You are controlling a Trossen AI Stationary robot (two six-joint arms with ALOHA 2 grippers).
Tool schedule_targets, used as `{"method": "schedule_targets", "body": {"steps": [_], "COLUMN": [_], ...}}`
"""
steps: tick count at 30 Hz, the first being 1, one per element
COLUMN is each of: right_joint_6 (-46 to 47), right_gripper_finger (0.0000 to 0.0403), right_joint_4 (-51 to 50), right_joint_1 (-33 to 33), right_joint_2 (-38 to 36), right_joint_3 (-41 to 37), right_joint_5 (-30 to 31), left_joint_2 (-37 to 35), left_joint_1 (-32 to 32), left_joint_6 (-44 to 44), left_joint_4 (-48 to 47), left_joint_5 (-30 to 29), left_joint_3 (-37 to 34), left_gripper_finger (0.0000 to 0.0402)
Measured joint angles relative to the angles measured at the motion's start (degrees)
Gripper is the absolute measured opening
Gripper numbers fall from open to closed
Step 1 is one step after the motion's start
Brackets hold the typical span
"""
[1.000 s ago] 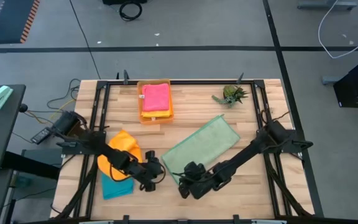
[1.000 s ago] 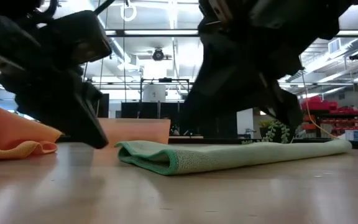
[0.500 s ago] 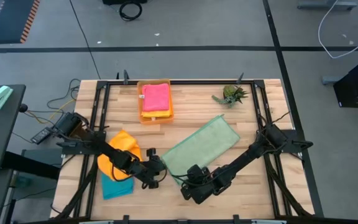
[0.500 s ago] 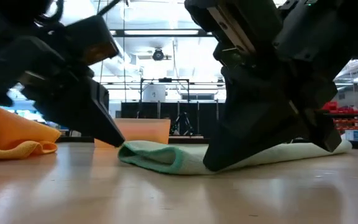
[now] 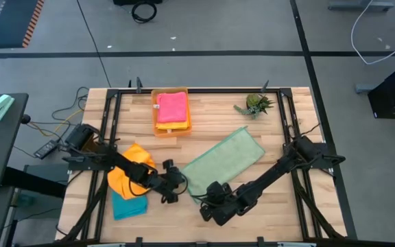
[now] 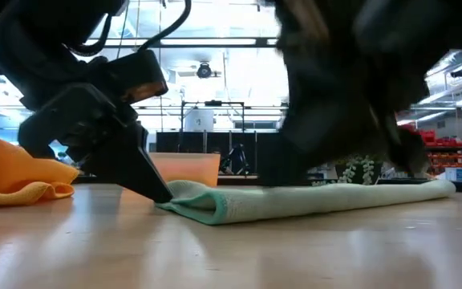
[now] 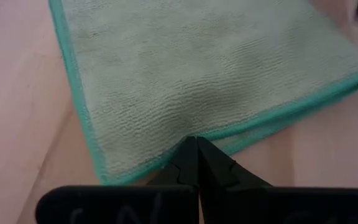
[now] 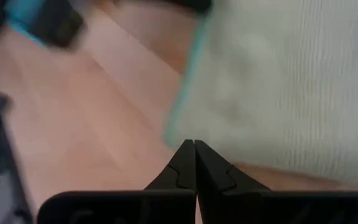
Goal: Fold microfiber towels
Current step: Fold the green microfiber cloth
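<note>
A sage green towel (image 5: 225, 161) with a teal hem lies folded double on the table, slanting from near left to far right. My left gripper (image 5: 173, 186) is shut, its tips at the towel's near-left end (image 6: 175, 199). My right gripper (image 5: 207, 206) is shut at the towel's near corner (image 8: 176, 134). An orange towel (image 5: 130, 171) lies bunched over a teal towel (image 5: 127, 204) at the left. A pink towel (image 5: 171, 106) rests in the orange tray (image 5: 158, 127). My left gripper's shut fingertips (image 7: 194, 144) meet the green towel's teal-hemmed edge (image 7: 241, 127), slanting down from the table's left. The cloth dimples just beyond the tips (image 7: 185, 118). The towel lies flat on the table. My right gripper's shut tips stand at the towel's near corner; whether they touch it I cannot tell.
A small spiky green plant (image 5: 256, 104) stands at the far right. Black frame rails (image 5: 112, 130) run along the table's left and right sides. Bare wood (image 5: 280, 213) shows near the front edge to the right of the arms.
My left gripper, staying shut, has gone toward the table's right and far side, up to the green towel's near-left end.
</note>
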Motion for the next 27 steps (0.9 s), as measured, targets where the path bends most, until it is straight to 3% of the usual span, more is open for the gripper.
{"method": "schedule_targets", "body": {"steps": [4,10,18,27], "right_joint_6": [-1.26,-3.07,-0.37,1.77], "right_gripper_finger": [0.0002,0.0002,0.0002,0.0002], "right_joint_4": [1.84,7.16,3.81,2.74], "right_joint_1": [-0.58,-2.71,-2.31,-1.63], "right_joint_2": [-1.06,2.8,3.48,3.43], "right_joint_3": [0.17,0.07,0.04,0.07], "right_joint_5": [2.26,-2.99,-5.33,-5.65], "left_joint_2": [-0.02,-0.02,-0.09,-0.22], "left_joint_1": [-0.96,-1.18,-1.05,-0.39], "left_joint_6": [-1.12,-1.21,-1.44,-11.48], "left_joint_4": [0.13,0.04,-1.68,-5.94], "left_joint_5": [0.06,0.17,-0.03,-3.6], "left_joint_3": [0.0,0.0,0.1,0.24], "left_gripper_finger": [0.0002,0.0002,0.0002,0.0003]}}
